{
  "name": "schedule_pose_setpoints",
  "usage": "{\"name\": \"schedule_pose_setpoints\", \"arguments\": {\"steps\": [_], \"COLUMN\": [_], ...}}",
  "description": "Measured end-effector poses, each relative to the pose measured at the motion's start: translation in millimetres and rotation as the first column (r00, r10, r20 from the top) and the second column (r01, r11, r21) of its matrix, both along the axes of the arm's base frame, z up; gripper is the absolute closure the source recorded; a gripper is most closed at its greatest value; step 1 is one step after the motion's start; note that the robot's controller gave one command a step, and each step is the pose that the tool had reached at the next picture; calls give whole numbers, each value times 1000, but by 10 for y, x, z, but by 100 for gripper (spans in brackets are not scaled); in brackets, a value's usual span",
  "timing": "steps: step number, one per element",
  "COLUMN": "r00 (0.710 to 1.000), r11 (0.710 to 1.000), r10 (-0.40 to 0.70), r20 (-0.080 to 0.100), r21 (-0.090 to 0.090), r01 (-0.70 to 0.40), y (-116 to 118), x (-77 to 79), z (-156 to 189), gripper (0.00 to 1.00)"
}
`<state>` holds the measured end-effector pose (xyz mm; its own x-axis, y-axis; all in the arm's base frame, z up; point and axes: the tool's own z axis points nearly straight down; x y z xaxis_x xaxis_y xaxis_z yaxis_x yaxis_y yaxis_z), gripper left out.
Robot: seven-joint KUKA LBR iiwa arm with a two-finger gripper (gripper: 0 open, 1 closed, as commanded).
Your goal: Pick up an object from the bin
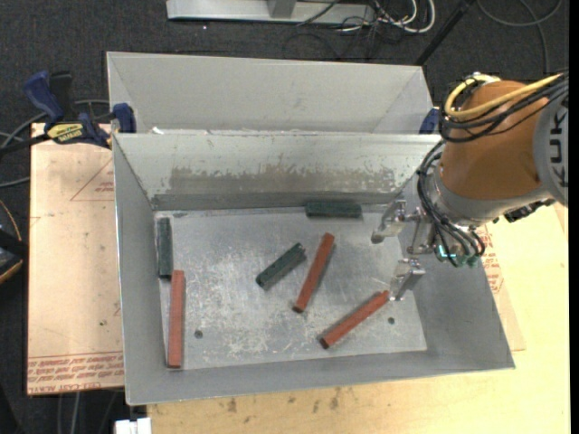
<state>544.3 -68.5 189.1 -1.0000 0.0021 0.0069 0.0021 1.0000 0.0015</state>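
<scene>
1. Lying near the front right corner of the bin floor is a long red stick with flat sides [355, 321]. It slants, with one end toward the right wall and the other toward the front.
2. The two metal fingers [404, 278] hang over the right end of that stick. They are spread wide apart, one nearer the back wall and one nearer the front. Nothing sits between them. The front finger's tip is very close to the stick's end, but I cannot tell if they touch.
3. The fingers hang from the arm's big orange cover [498, 152], which comes in from the right with yellow and black cables looped on top.
4. A second long red stick [314, 272] lies in the middle of the floor, to the left of the fingers and apart from the first one.
5. A short dark green stick [280, 266] lies slanted, close by its left side.
6. Another dark green stick [333, 211] lies flat along the foot of the back wall.
7. By the left wall lie a thin dark green stick [164, 246] and, just in front of it, a third long red stick [175, 319], almost end to end.
8. All of them lie on the scuffed floor of the grey metal bin [271, 165] with sloping walls.
</scene>
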Motion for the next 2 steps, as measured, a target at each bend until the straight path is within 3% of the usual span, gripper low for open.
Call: {"name": "schedule_pose_setpoints", "arguments": {"steps": [1,2], "r00": [1000,997], "r11": [1000,997], "r10": [2,82], "r20": [8,12], "r21": [-1,-2], "r01": [-2,-81], "y": [2,-24], "x": [18,-2], "z": [39,-362], "gripper": [0,0]}}
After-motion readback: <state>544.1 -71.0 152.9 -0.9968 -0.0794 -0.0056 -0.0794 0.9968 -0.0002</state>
